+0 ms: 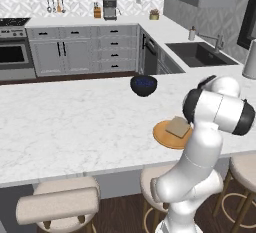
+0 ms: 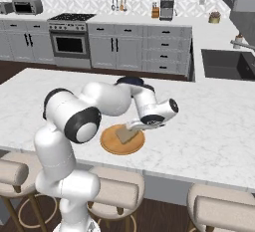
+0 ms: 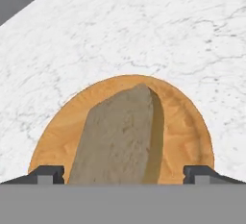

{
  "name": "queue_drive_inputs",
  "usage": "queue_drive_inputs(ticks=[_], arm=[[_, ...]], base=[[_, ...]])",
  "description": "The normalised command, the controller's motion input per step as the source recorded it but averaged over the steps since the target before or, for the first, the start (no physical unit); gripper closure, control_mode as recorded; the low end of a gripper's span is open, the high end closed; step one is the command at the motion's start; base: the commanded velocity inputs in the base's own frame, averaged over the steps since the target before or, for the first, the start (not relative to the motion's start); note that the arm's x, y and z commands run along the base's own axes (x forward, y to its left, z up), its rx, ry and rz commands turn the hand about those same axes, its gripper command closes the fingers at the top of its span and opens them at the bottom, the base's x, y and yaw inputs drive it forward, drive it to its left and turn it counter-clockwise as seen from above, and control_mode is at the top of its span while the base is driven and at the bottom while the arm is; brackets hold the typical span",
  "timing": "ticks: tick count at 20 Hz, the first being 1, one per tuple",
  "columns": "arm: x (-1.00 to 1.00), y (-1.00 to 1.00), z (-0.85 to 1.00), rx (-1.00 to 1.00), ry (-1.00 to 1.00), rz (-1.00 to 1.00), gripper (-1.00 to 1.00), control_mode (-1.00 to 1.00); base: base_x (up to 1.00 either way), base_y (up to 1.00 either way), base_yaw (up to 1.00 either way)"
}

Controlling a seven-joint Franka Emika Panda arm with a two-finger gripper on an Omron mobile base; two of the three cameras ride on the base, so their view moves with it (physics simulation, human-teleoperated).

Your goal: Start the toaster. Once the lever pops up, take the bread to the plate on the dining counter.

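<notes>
- Nearest the round orange-tan plate (image 2: 122, 140), the claw (image 3: 124, 174) hangs just above it, jaws spread wide and holding nothing.
- The thin golden-brown bread slice (image 3: 120, 139) lies on that plate, between the fingertips (image 3: 47, 173).
- The plate sits on the white marble-veined dining counter (image 1: 65, 122).
- Beyond the plate stands a dark blue-black bowl (image 1: 143, 84).
- Judged: delivery looks done; next, lift the claw straight away without nudging the slice.

- The bread (image 1: 177, 126) lies flat on the orange-tan plate (image 1: 165, 138), which sits on the dining counter (image 1: 70, 122) near its front edge.
- The white arm's elbow (image 1: 217, 107) hides the plate's right side.
- A dark blue-black bowl (image 1: 143, 85) stands farther back on the counter, apart from the plate.
- Padded stools (image 1: 59, 204) stand below the counter's edge.
</notes>
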Motion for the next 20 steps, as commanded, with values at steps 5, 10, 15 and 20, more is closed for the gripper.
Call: queue_drive_inputs(ticks=[5, 10, 15, 20], arm=[[-0.20, 0.39, 0.13, -0.45, 0.00, -0.08, -1.00, -1.00], [-0.55, 0.98, 0.59, -0.50, -0.13, -0.09, -1.00, -1.00], [-0.85, 1.00, 0.80, -0.52, -0.20, 0.00, -1.00, -1.00], [-0.76, 0.93, 0.94, -0.27, -0.14, -0.03, -1.00, -1.00]], base=[[0.00, 0.00, 0.00], [0.00, 0.00, 0.00], [0.00, 0.00, 0.00], [0.00, 0.00, 0.00]])
